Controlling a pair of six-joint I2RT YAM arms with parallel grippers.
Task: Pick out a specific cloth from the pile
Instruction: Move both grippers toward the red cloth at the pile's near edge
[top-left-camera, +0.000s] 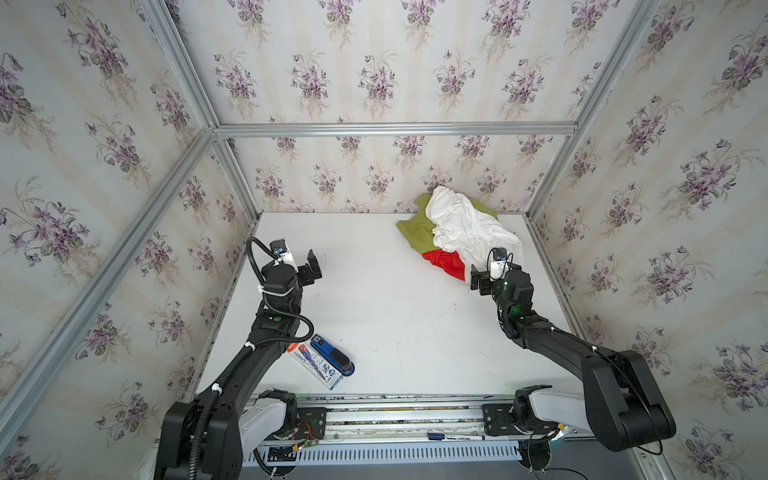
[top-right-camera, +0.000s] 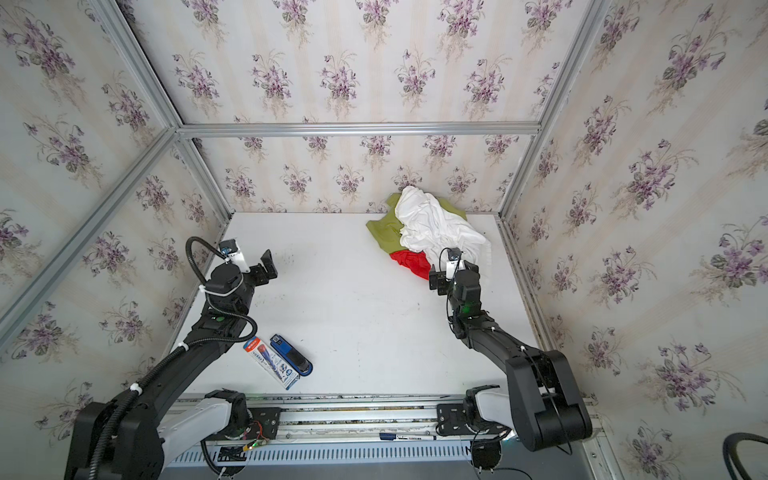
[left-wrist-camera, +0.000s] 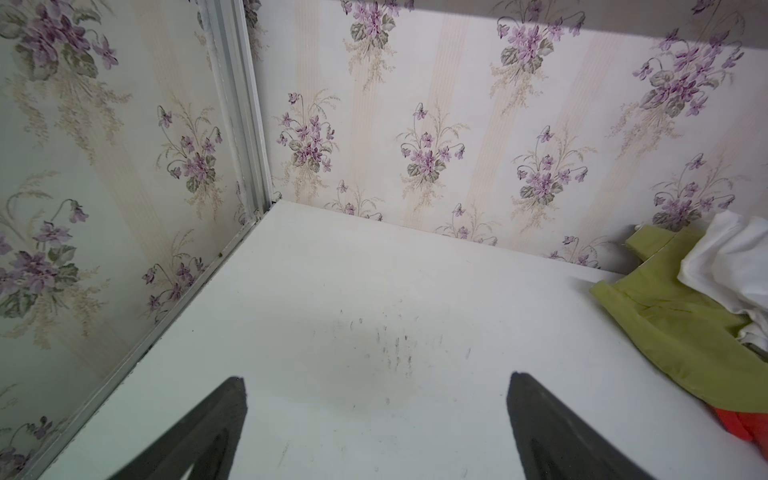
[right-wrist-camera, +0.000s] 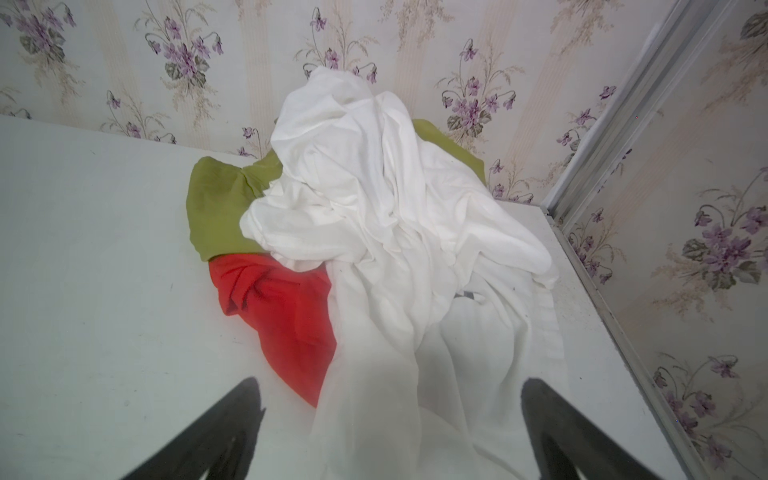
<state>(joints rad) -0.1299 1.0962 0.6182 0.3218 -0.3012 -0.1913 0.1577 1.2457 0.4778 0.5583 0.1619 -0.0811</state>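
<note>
1. Cloth (top-left-camera: 444, 264), bright red, thin and creased: lies at the near left edge of the pile (top-right-camera: 428, 232), towards the far right corner of the white table (top-left-camera: 374, 311). Its right-hand part is tucked under the large white cloth (top-left-camera: 465, 224), and the olive-green cloth (top-left-camera: 415, 235) meets it on the far side
2. Handling, judged: light, limp and soft; likely to bunch and drape when lifted, and may drag the white cloth along
3. Hold point, judged: the exposed red fold on the side facing the table's middle, clear of white fabric
4. Right gripper (top-left-camera: 478, 281): jaws wide apart, empty, just beside the red cloth's near tip; in the right wrist view a tail of the white cloth lies below the gap
5. Left gripper (top-left-camera: 314, 266): jaws wide apart, empty, above bare table, well apart from the pile
</note>
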